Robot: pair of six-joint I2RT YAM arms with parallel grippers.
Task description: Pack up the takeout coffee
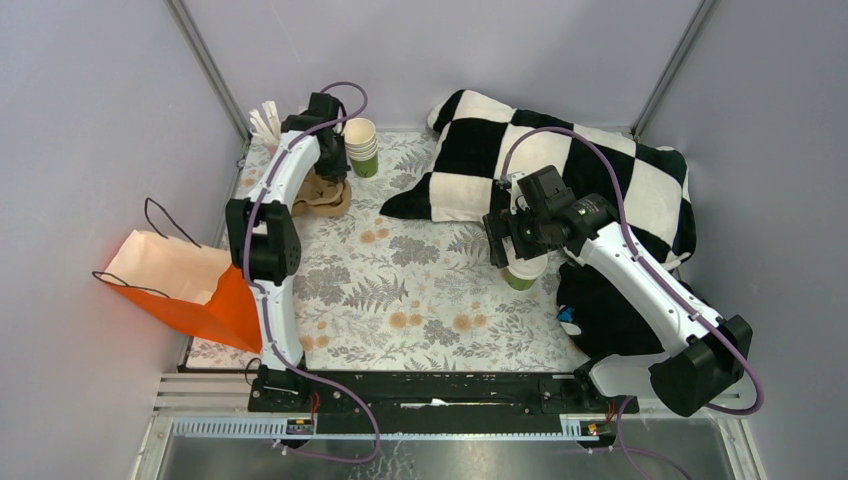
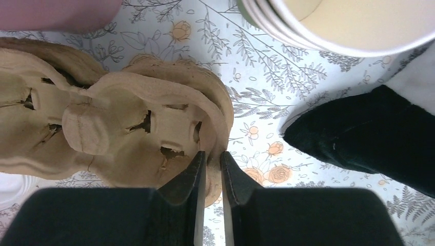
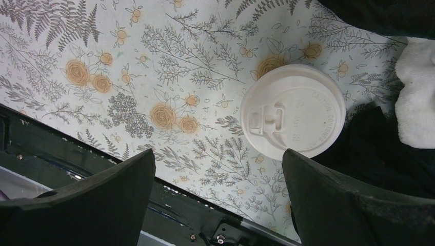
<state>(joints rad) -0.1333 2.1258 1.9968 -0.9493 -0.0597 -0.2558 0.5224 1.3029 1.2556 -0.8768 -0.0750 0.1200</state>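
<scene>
Shift your wide-released right end effector [image 3: 218, 159] toward frame right to centre the white-lidded green paper cup [image 3: 293, 110], while your left end effector [image 2: 213, 166] clenches the brown pulp cup carrier [image 2: 128, 128].

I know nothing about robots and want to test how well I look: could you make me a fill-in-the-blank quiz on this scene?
1. The takeout coffee has a ___ lid.
2. The right gripper above it stands ___.
3. The left gripper pinches the rim of a ___ cup carrier.
4. The paper bag at the left is ___ on the outside.
Missing words: white; open; cardboard; orange.
</scene>
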